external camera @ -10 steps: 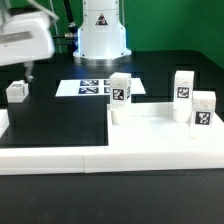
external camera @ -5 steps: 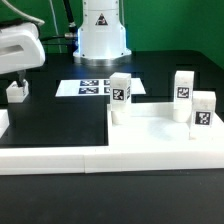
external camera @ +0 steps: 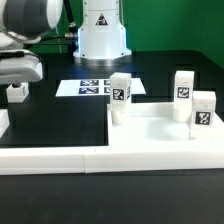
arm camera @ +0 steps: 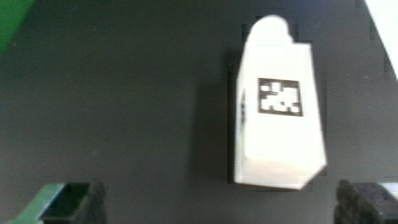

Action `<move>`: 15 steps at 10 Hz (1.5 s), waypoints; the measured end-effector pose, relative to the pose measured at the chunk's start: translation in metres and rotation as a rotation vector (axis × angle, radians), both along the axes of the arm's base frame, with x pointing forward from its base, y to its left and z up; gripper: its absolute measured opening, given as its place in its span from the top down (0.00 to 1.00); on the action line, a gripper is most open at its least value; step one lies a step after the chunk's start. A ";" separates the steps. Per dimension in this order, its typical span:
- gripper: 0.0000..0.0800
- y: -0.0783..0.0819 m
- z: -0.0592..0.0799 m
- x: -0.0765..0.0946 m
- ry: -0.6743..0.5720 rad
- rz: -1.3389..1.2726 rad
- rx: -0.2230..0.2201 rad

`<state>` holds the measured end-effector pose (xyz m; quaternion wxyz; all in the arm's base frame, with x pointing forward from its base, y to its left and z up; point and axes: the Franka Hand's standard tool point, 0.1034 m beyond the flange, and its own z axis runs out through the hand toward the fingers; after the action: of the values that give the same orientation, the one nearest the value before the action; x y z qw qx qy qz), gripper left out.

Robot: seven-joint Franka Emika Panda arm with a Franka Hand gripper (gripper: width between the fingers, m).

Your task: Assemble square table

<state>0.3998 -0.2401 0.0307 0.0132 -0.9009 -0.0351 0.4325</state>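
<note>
Square table top (external camera: 160, 135), three legs seated, lies in front of the marker board (external camera: 96, 87). We judge the spread claw (arm camera: 217, 202) must descend onto the fourth leg (arm camera: 281, 105).

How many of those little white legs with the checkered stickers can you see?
4. Three legs stand upright on the square table top: one at its far corner, two toward the exterior view's right. A fourth lies under the tool; others may be hidden.
</note>
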 end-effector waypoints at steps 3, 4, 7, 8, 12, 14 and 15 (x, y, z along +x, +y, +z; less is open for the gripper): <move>0.19 0.001 -0.001 -0.001 0.001 -0.001 -0.001; 0.19 0.008 -0.003 -0.003 0.009 -0.006 -0.004; 0.19 0.022 -0.010 -0.018 0.034 -0.038 0.024; 0.19 0.027 -0.015 -0.028 0.047 -0.058 0.034; 0.19 0.037 -0.025 -0.044 0.063 -0.079 0.049; 0.36 0.037 -0.025 -0.045 0.063 -0.080 0.049; 0.36 0.037 -0.025 -0.045 0.064 -0.080 0.049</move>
<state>0.3550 -0.2033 0.0053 0.0535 -0.8867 -0.0095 0.4590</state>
